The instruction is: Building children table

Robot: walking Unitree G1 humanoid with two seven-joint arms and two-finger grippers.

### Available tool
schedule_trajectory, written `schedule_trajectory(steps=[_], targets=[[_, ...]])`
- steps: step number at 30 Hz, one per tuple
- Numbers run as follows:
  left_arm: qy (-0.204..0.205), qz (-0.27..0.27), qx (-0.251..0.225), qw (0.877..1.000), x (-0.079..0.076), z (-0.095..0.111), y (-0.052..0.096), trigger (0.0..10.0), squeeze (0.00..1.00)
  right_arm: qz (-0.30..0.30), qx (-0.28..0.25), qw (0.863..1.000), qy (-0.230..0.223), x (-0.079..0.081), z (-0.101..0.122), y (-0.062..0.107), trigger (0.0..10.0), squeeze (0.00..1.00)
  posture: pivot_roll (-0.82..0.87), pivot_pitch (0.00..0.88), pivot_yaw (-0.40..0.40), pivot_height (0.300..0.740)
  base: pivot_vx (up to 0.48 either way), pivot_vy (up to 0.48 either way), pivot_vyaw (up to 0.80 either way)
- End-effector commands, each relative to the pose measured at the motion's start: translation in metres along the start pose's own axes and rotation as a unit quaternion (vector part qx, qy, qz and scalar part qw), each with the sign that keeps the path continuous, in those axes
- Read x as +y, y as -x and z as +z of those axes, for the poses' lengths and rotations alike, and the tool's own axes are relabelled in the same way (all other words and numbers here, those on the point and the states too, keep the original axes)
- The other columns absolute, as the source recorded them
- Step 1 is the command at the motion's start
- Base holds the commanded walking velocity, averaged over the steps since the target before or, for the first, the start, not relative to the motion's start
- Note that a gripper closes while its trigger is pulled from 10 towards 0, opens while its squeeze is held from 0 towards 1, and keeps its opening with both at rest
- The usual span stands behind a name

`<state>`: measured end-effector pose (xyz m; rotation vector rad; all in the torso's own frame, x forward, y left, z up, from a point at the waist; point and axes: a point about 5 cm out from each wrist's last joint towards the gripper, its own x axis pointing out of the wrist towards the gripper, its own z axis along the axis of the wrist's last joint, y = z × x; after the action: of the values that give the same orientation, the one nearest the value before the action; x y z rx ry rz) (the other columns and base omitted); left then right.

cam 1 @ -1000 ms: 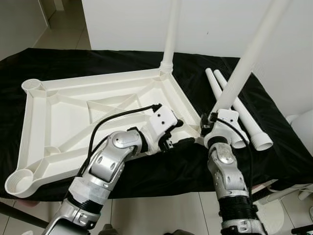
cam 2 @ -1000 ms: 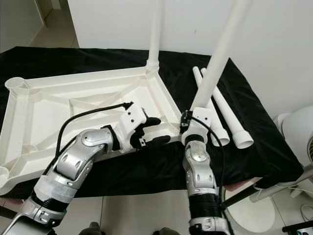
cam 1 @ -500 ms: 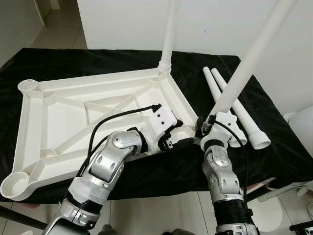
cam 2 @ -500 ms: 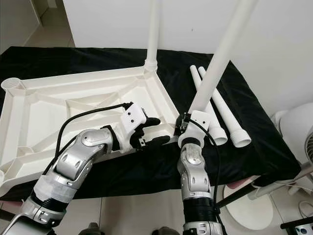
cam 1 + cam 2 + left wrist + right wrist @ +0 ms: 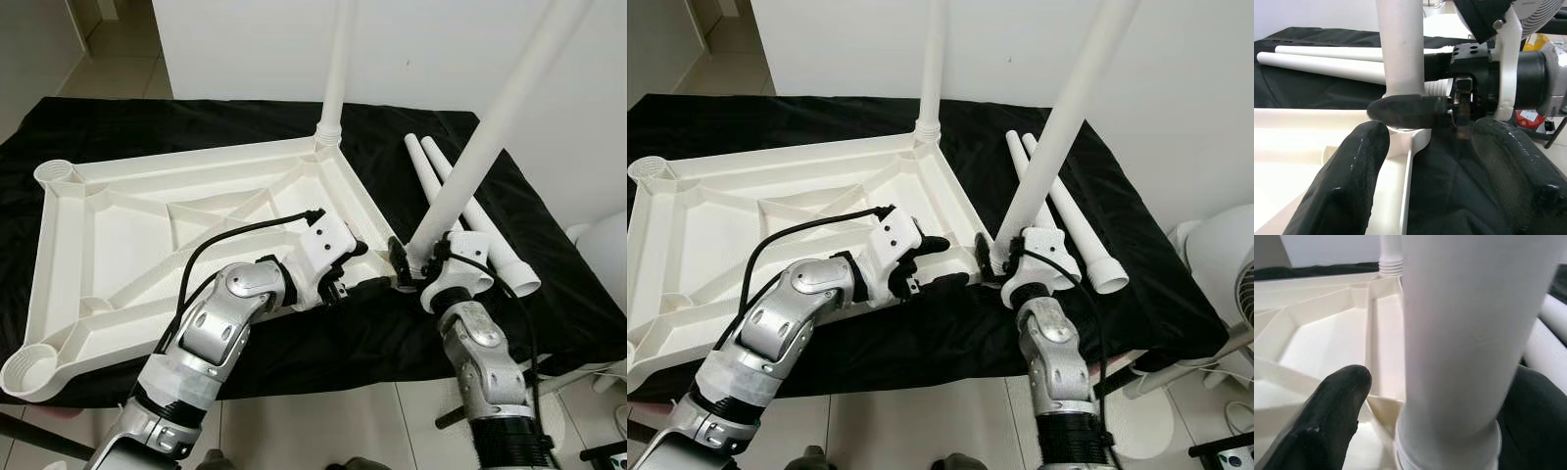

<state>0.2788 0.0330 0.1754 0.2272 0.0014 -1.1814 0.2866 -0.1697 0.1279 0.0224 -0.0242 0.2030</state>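
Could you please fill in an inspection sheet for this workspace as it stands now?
Surface: black cloth covers the bench.
Job's things: white tabletop lies underside up; one leg stands in its far corner socket; a second leg leans at the near right corner; two spare legs lie on the cloth to the right.
Clutter: nothing seen.
Grippers: right gripper is open around the leaning leg near its base; left gripper is open beside that corner.
Cables: black cable loops along the left arm.
Surroundings: white wall behind; a fan at the right.
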Motion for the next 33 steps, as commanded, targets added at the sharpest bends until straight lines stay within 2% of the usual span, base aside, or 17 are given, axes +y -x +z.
schedule_trajectory(steps=[1,6,8,10,12,18,19,20,21,22,23,33], targets=[[-0.003,0.01,-0.002,1.0,-0.001,0.002,-0.001,10.0,0.0,0.04,0.008,0.999,0.024,-0.004,-0.003,0.003,10.0,0.0,0.05,0.0,-0.067,0.74,0.0,0.0,0.0],[-0.003,0.009,-0.003,1.0,-0.001,0.003,-0.002,10.0,0.0,0.086,0.012,0.995,0.05,-0.01,-0.003,-0.002,10.0,0.0,0.04,0.0,-0.058,0.74,0.0,0.0,0.0],[-0.004,0.008,-0.003,1.0,0.0,0.004,-0.003,10.0,0.0,0.118,0.015,0.991,0.061,-0.013,-0.001,-0.009,10.0,0.0,0.04,0.0,-0.054,0.74,0.0,0.0,0.0],[-0.004,0.008,-0.003,1.0,0.0,0.004,-0.003,10.0,0.0,0.118,0.015,0.991,0.061,-0.013,-0.001,-0.009,10.0,0.0,0.04,0.0,-0.054,0.74,0.0,0.0,0.0],[-0.005,0.01,-0.005,1.0,0.001,0.005,-0.004,10.0,0.0,0.14,0.021,0.987,0.071,-0.017,0.0,-0.019,10.0,0.0,0.05,0.0,-0.057,0.74,0.0,0.0,0.0],[-0.006,0.012,-0.007,1.0,0.002,0.007,-0.004,10.0,0.0,0.155,0.032,0.985,0.071,-0.019,-0.002,-0.024,10.0,0.0,0.05,0.0,-0.059,0.74,0.0,0.0,0.0],[-0.006,0.014,-0.007,1.0,0.003,0.007,-0.004,10.0,0.0,0.163,0.04,0.983,0.068,-0.019,-0.004,-0.026,9.8,0.0,0.05,0.0,-0.064,0.74,0.0,0.0,0.0],[-0.006,0.015,-0.008,1.0,0.003,0.007,-0.004,10.0,0.0,0.17,0.045,0.982,0.066,-0.018,-0.006,-0.027,8.4,0.0,0.05,0.0,-0.064,0.74,0.0,0.0,0.0],[-0.006,0.015,-0.008,1.0,0.003,0.007,-0.004,10.0,0.0,0.17,0.045,0.982,0.066,-0.018,-0.006,-0.027,8.4,0.0,0.05,0.0,-0.064,0.74,0.0,0.0,0.0],[-0.006,0.016,-0.008,1.0,0.003,0.007,-0.004,10.0,0.0,0.178,0.052,0.981,0.064,-0.018,-0.009,-0.028,2.1,0.0,0.06,0.0,-0.066,0.74,0.0,0.0,0.0],[-0.006,0.018,-0.008,1.0,0.003,0.007,-0.004,10.0,0.0,0.184,0.058,0.979,0.059,-0.018,-0.012,-0.028,0.0,0.0,0.06,0.0,-0.068,0.74,0.0,0.0,0.0],[-0.005,0.021,-0.008,1.0,0.003,0.007,-0.003,10.0,0.0,0.181,0.066,0.98,0.045,-0.021,-0.021,-0.026,0.0,0.0,0.06,0.0,-0.069,0.74,0.0,0.0,0.0]])
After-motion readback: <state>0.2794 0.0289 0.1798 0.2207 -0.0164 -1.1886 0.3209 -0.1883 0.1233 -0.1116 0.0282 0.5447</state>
